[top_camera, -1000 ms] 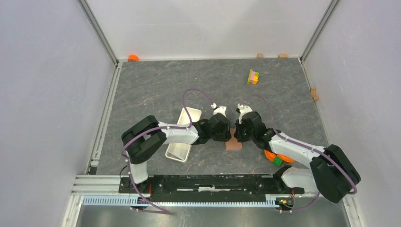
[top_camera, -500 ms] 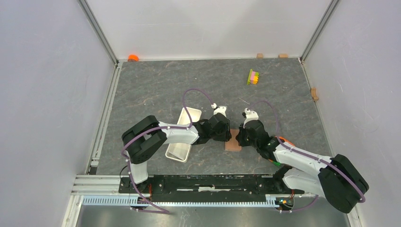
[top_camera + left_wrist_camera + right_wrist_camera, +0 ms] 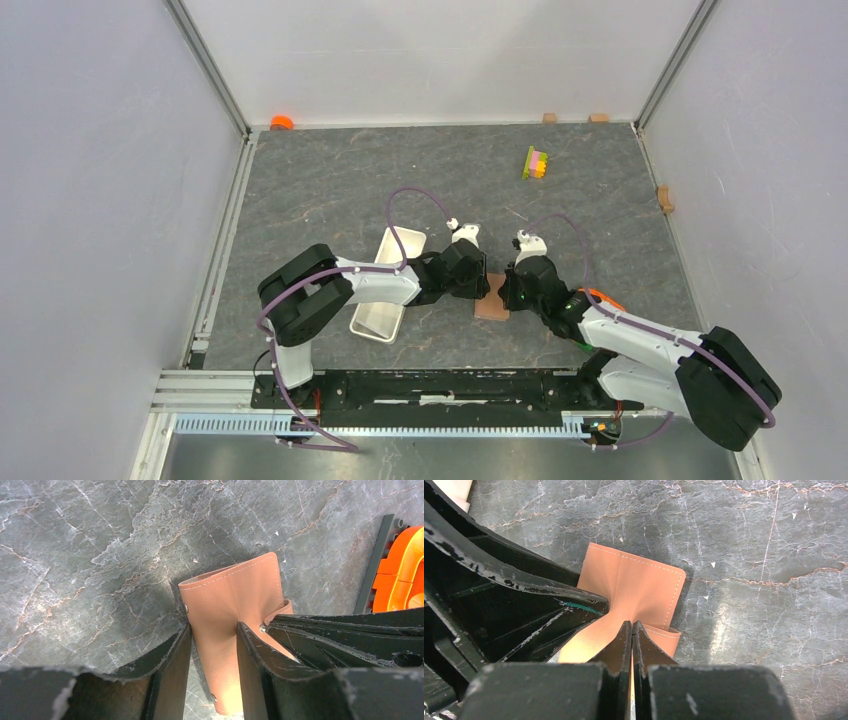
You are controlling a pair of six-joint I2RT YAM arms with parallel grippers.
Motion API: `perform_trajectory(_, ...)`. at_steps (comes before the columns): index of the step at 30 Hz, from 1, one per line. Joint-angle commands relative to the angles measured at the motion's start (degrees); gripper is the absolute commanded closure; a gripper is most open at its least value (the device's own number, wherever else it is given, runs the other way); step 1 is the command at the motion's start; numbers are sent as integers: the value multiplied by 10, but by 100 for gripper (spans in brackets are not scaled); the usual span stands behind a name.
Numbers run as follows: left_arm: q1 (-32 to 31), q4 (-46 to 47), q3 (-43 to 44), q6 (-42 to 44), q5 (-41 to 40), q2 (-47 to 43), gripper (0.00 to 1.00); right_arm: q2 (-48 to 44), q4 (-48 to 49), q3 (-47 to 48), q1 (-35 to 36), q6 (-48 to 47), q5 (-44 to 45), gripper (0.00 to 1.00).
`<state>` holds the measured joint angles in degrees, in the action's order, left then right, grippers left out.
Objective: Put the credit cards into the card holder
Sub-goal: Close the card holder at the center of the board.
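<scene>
The reddish-brown card holder (image 3: 490, 304) lies on the table between both grippers; it also shows in the left wrist view (image 3: 235, 585) and the right wrist view (image 3: 634, 585). One of its flaps is pulled up. My right gripper (image 3: 506, 290) (image 3: 632, 623) is shut on the thin edge of that raised flap. My left gripper (image 3: 481, 285) (image 3: 212, 625) is part shut, its fingers standing either side of the card holder's near part, one fingertip (image 3: 589, 601) against the raised leather. No credit cards are in view.
A long white tray (image 3: 386, 285) lies left of the left gripper. An orange and green object (image 3: 598, 300) (image 3: 400, 565) sits under the right forearm. Coloured blocks (image 3: 536, 162) stand at the back right, an orange piece (image 3: 282, 122) in the back left corner.
The right arm swung its elbow out to the right and its gripper stayed at the card holder. The card holder shifted slightly left. The left arm has barely moved.
</scene>
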<state>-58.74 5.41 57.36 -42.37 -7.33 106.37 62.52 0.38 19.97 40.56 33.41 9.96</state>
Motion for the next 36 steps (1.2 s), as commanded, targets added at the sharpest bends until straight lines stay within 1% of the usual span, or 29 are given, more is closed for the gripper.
perform_trajectory(1,-2,-38,-23,8,4,36,54,-3,-8,-3,11,13,10,100)
perform_trajectory(11,-2,-34,-30,4,4,33,55,-3,32,-7,24,20,44,100)
perform_trajectory(16,-2,-35,-30,4,5,34,55,-5,36,-9,30,24,56,100)
perform_trajectory(23,-2,-35,-31,3,4,34,55,-28,32,-13,33,28,94,100)
perform_trajectory(36,-2,-34,-30,1,2,35,55,1,58,-19,46,37,72,100)
